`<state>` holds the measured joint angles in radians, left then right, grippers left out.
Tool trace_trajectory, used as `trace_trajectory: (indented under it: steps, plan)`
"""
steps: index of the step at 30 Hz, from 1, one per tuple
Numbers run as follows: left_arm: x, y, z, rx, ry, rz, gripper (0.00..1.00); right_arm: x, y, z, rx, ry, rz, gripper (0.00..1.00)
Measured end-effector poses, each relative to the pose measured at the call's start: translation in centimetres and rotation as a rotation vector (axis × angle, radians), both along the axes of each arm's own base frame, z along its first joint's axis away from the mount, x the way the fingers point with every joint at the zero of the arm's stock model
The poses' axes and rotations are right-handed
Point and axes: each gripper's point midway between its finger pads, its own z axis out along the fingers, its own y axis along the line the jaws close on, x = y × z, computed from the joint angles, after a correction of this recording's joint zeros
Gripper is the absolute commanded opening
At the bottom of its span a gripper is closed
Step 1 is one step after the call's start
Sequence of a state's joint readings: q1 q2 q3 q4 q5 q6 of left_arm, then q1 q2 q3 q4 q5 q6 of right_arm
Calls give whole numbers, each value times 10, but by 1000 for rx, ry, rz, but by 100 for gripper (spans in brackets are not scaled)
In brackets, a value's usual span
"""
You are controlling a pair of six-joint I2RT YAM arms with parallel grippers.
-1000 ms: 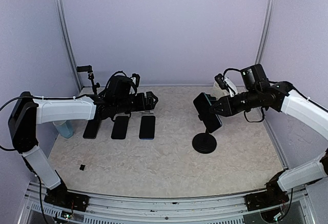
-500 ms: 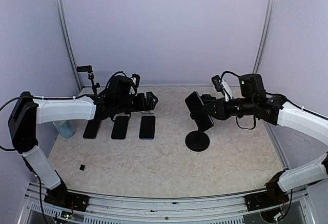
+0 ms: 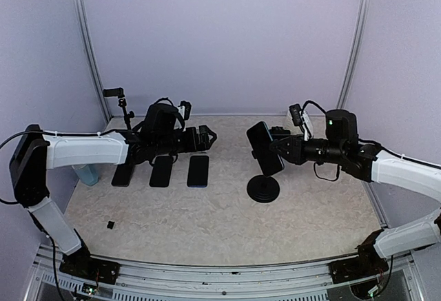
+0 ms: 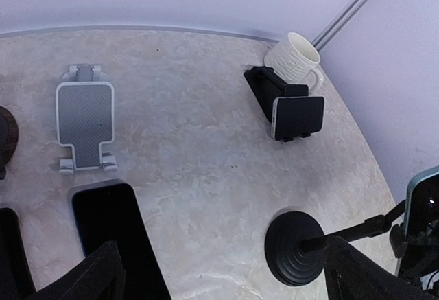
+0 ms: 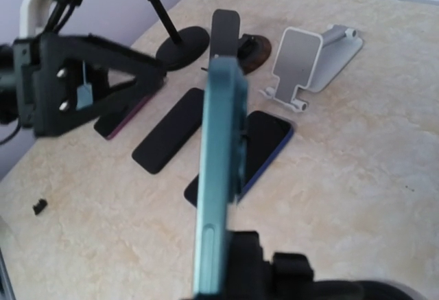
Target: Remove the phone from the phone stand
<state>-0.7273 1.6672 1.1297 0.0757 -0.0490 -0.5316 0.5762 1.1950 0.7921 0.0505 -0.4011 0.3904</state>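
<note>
Phone (image 3: pixel 264 147) on one stand (image 3: pixel 263 188), right gripper (image 3: pixel 278 148) clamping it; three phones (image 3: pixel 162 170) flat; left gripper (image 3: pixel 206 136) wide.

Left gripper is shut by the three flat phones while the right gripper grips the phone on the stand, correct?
No: the left gripper is open, fingers spread wide in the left wrist view. The rest holds: three flat phones beside it, right gripper gripping the phone on the stand.
</note>
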Motion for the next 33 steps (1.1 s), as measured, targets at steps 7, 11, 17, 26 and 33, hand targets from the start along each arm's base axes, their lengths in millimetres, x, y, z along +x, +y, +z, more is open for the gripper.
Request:
trace_trajectory:
  steps: [7, 11, 17, 26, 33]
  plan:
    - [-29, -20, 5, -90, 2, -81, 99, -1, -1, -1, 74, 0, -31, 0]
    - [-38, -25, 0, -135, 16, -113, 99, -2, -1, -2, 111, -16, -39, 0]
    - [-39, -31, 9, -186, 3, -137, 99, -2, 3, -3, 164, -48, -44, 0]
    - [-41, -35, 15, -208, -10, -157, 99, -2, 17, -5, 236, -98, -60, 0]
    - [-39, -33, 15, -208, -10, -154, 99, -1, 19, -4, 229, -92, -74, 20]
